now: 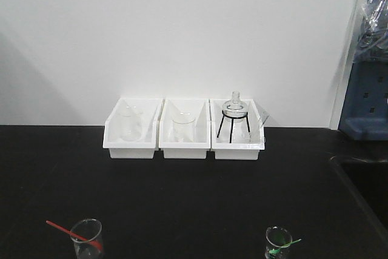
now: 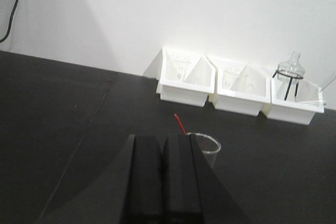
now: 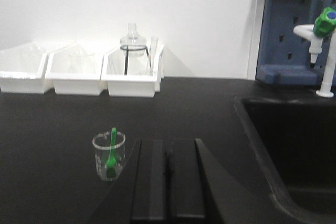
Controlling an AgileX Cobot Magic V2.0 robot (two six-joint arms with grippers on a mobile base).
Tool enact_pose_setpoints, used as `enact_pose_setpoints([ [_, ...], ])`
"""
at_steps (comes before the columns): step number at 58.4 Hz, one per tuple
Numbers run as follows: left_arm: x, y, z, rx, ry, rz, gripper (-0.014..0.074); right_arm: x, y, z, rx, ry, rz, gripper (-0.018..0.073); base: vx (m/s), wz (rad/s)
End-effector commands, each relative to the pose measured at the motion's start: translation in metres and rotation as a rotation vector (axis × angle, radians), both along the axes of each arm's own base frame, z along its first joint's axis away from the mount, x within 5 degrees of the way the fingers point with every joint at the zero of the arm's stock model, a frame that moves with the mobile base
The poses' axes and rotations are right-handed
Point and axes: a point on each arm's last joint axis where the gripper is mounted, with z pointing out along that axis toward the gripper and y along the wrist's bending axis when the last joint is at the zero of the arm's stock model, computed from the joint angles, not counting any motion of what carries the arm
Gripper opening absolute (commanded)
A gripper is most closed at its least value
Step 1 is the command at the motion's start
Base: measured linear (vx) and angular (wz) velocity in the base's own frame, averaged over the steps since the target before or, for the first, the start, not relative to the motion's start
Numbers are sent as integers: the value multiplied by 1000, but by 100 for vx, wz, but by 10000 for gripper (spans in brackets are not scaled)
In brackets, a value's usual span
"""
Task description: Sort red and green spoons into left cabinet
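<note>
Beaker (image 1: 91, 228): red spoon (image 1: 63, 229); second beaker (image 1: 276, 238): green spoon (image 3: 112, 148) | left gripper (image 2: 165, 141), right gripper (image 3: 168, 146): pressed together

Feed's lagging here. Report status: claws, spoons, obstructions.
Left claw shut, empty; right claw shut, empty. Red spoon in left beaker, green spoon in right beaker. Cabinet not in view; nothing between claws and beakers.

Three white bins (image 1: 185, 148) — flask (image 1: 235, 102) (on tripod (image 1: 233, 127)) — black counter (image 1: 194, 192).

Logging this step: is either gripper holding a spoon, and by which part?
Nothing is held. The left gripper and right gripper are shut and empty; the red plastic spoon and green plastic spoon sit in clear beakers.
</note>
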Motion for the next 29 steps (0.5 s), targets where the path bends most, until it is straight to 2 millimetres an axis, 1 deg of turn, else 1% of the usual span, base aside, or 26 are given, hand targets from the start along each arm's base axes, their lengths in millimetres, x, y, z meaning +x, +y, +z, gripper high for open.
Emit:
enact_pose_setpoints([
  [1, -3, 1, 15, -35, -165, 8, -6, -2, 0, 12, 21, -159, -2, -9, 0, 0],
  [6, -7, 3, 30, -41, -310, 21, -6, -4, -1, 21, 103, -241, 2, -9, 0, 0],
  [9, -12, 4, 44, -48, -426, 29, -6, -6, -1, 31, 146, -282, 8, -9, 0, 0],
  [12, -17, 4, 60, -47, -501, 32, -6, -8, -1, 41, 153, -303, 12, -9, 0, 0],
  [15, -22, 4, 76, -47, -530, 29, -6, -11, -1, 55, 131, -317, 14, -9, 0, 0],
  [20, -24, 3, 100, -31, -488, 20, -6, -11, -1, 76, 71, -276, 8, -9, 0, 0],
  [24, -19, 2, 115, -7, -397, 12, -6, -8, 0, 93, 8, -254, -1, -9, 0, 0],
  [25, -19, 2, 122, -2, -390, 11, -6, -5, 0, 94, -3, -237, -2, -9, 0, 0],
  [29, -10, 1, 135, 21, -316, 9, -6, 4, 0, 107, -63, -199, -10, -8, 0, 0],
])
